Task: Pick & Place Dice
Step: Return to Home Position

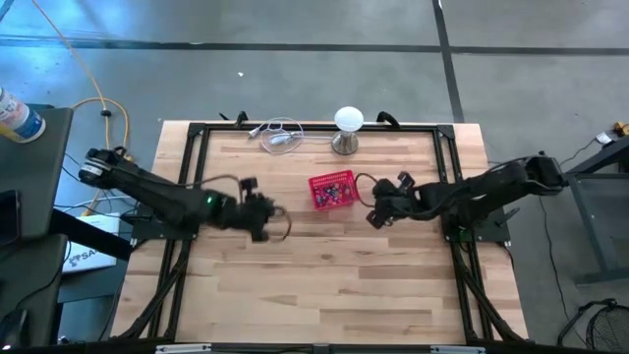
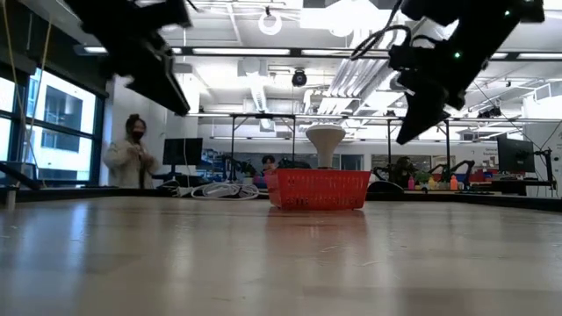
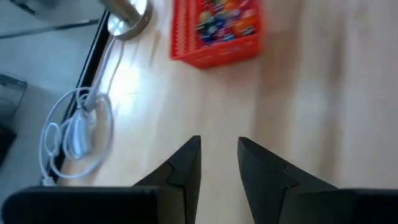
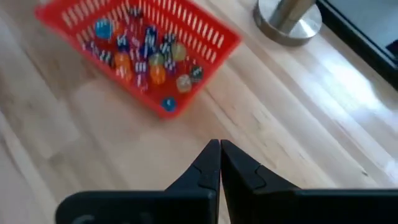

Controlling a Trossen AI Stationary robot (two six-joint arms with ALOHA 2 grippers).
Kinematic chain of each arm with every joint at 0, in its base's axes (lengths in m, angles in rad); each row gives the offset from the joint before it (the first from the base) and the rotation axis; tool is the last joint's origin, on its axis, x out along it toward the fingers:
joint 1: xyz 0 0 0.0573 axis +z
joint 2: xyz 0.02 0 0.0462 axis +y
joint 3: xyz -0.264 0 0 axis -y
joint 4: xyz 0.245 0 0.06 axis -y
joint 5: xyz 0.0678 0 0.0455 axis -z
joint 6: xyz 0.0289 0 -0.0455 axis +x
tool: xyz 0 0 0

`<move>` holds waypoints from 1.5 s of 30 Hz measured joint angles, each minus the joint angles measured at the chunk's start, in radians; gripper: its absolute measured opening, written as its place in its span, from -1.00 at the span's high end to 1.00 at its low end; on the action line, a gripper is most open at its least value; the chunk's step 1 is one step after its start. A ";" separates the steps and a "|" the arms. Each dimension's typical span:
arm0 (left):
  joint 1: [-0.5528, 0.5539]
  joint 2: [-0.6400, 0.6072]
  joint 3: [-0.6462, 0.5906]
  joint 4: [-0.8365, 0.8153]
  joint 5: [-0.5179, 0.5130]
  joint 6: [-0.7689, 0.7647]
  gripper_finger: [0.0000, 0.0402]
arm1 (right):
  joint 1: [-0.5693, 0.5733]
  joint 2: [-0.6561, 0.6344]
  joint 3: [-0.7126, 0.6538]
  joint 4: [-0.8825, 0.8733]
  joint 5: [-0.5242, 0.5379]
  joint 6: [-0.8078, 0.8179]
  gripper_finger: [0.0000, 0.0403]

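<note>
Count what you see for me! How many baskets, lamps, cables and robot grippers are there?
Red mesh basket: 1, holding dice too jumbled to count
White ball lamp: 1
White coiled cable: 1
Grippers: 2, the left gripper and the right gripper
Total: 5

From above, the dice (image 1: 334, 191) in the red basket (image 1: 315, 193) are specks too small to tell apart, and in the low view the basket's mesh wall hides them. Both wrist views cut the lamp (image 4: 289, 18) down to its metal base, and the left one crops the basket at the picture's edge. The low view's top edge cuts off the left arm (image 2: 136, 44), which is blurred, and the right arm (image 2: 448, 53)
</note>
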 joint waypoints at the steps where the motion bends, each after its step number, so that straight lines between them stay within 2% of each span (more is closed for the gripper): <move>1: 0.049 0.000 0.000 0.013 0.027 0.049 0.51 | -0.022 -0.008 -0.013 0.037 -0.010 -0.013 0.99; 4: 0.211 0.000 0.000 0.068 0.151 0.185 0.51 | -0.104 -0.019 -0.032 0.051 -0.042 -0.052 0.99; 6: 0.334 0.000 0.000 0.099 0.258 0.251 0.51 | -0.169 -0.020 -0.032 0.060 -0.117 -0.087 0.99; 10: 0.579 0.001 0.000 0.159 0.550 0.313 0.51 | -0.295 -0.020 -0.032 0.086 -0.283 -0.184 0.99; 13: 0.724 0.018 0.000 0.226 0.774 0.362 0.51 | -0.377 -0.020 -0.032 0.135 -0.352 -0.267 0.99; 17: 0.851 0.082 0.001 0.372 0.968 0.378 0.51 | -0.475 -0.019 -0.032 0.248 -0.441 -0.368 0.99; 21: 0.915 0.178 0.001 0.531 1.120 0.385 0.51 | -0.547 -0.010 -0.032 0.371 -0.582 -0.440 0.99; 24: 0.937 0.246 0.001 0.646 1.144 0.341 0.51 | -0.581 -0.001 -0.032 0.419 -0.641 -0.457 0.99; 27: 0.948 0.302 0.001 0.722 1.145 0.308 0.51 | -0.597 0.013 -0.032 0.413 -0.643 -0.476 0.99; 33: 0.947 0.358 0.000 0.740 1.153 0.320 0.51 | -0.632 0.014 -0.032 0.390 -0.644 -0.502 0.99; 39: 0.947 0.372 0.000 0.737 1.202 0.326 0.51 | -0.653 0.015 -0.032 0.346 -0.645 -0.504 0.99; 45: 0.942 0.372 0.000 0.743 1.208 0.331 0.51 | -0.654 0.028 -0.032 0.350 -0.664 -0.502 0.99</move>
